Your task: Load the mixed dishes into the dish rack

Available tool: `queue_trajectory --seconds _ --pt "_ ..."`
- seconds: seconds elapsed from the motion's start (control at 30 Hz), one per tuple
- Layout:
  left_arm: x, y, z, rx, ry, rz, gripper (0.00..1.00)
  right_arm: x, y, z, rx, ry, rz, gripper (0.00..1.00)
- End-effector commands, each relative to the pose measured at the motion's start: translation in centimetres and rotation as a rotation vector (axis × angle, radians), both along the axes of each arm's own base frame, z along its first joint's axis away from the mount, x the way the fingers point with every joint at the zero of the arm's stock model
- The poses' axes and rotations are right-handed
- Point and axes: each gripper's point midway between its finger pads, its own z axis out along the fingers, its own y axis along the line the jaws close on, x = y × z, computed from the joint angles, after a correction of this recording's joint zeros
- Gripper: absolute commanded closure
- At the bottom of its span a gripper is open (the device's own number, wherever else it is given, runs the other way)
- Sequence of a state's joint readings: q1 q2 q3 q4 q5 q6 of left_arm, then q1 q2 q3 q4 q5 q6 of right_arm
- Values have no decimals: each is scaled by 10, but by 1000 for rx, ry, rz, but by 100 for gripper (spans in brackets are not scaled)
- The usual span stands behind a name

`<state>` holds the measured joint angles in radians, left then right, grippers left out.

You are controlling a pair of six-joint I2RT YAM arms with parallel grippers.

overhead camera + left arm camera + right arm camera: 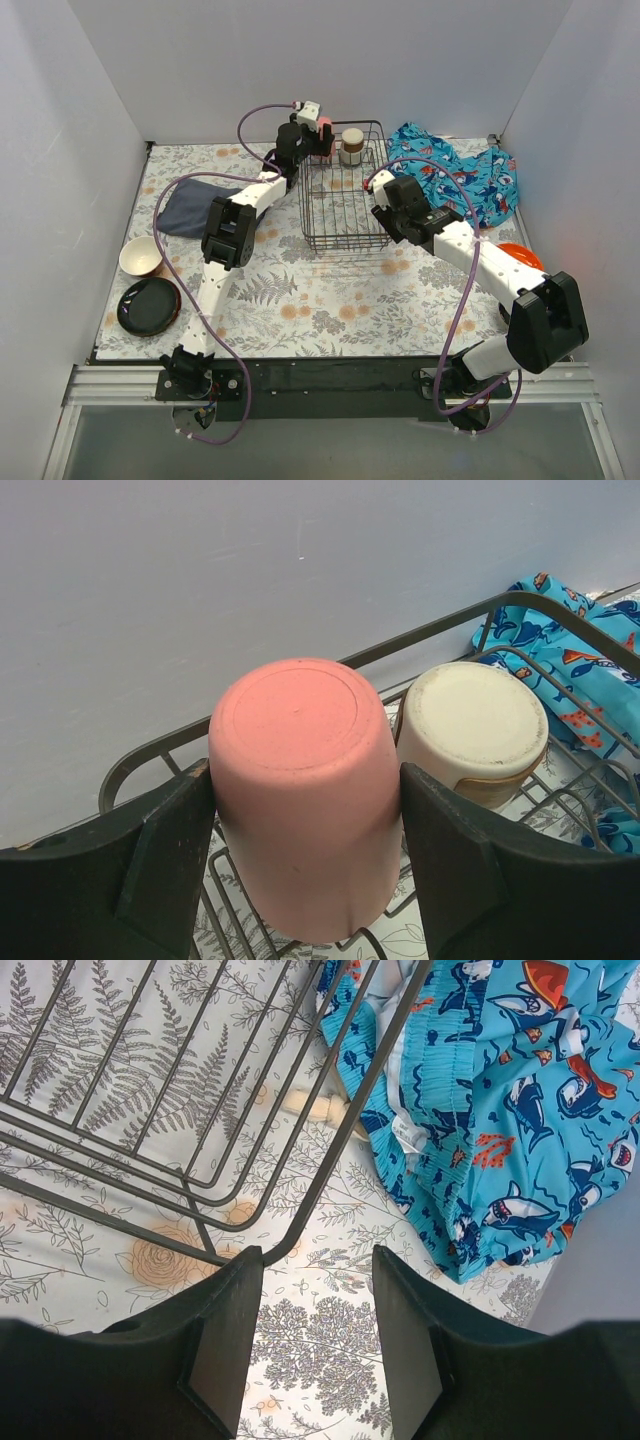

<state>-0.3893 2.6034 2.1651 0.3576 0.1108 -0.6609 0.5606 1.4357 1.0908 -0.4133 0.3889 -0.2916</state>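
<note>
I see my left gripper [306,810] pinching the pink cup [295,730] upside down between its two fingers, at the far left corner of the black wire dish rack [345,245]. A second cup [472,725] stands inverted just beside it inside the rack. My right gripper [318,1330] hovers by the rack's right edge, fingers spread around nothing, near the blue patterned cloth [500,1110]
</note>
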Motion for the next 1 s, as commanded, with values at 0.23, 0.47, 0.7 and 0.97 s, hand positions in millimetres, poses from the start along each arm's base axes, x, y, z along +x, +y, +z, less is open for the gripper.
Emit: queue_trajectory --seconds 0.23,0.47,0.7,0.97 --pt "-21 -11 76 2 -81 -34 16 5 1 5 44 4 11 44" --pt "-25 -7 94 0 -95 -12 9 6 3 4 66 3 12 43" --pt "-29 13 157 -1 -198 75 5 8 7 6 84 -2 27 43" --pt "-63 91 179 54 -84 206 5 19 17 18 117 -22 53 41"
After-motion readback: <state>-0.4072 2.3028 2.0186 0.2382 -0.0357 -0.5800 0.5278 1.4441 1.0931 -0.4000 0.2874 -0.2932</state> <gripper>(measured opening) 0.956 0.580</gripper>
